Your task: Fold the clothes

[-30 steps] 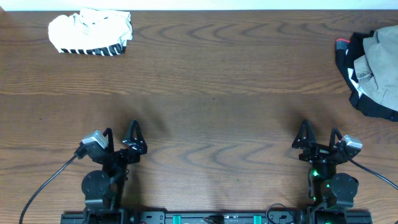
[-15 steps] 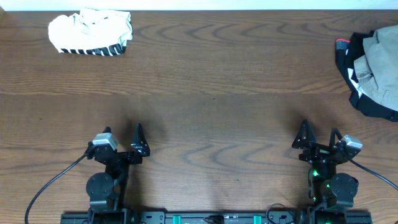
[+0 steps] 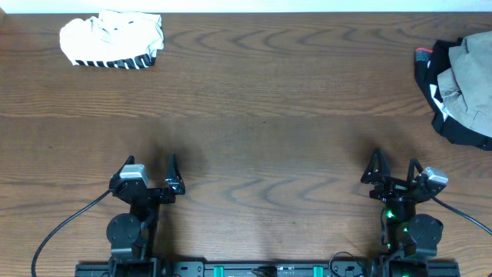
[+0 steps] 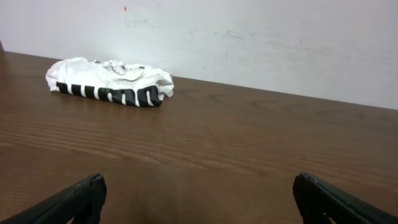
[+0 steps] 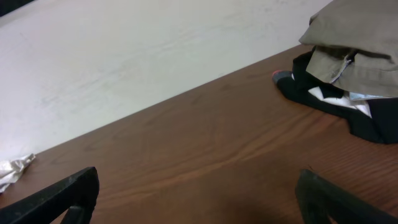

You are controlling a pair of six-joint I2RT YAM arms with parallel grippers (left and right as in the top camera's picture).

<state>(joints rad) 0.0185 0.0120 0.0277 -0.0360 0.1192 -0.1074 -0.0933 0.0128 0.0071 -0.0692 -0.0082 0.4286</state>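
Brown wooden table point(image 3: 261, 100); folded white black-striped cloth bundle point(image 3: 112, 41) is laid far left; left gripper point(image 3: 150, 163), right gripper point(image 3: 394, 160) are spread, empty.

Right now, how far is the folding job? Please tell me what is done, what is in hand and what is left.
Done: one white garment with black stripes lies as a small folded bundle at the far left. In hand: nothing; the left gripper and right gripper are both open and empty. Left: the pile of beige and black clothes at the right edge looks unfolded.
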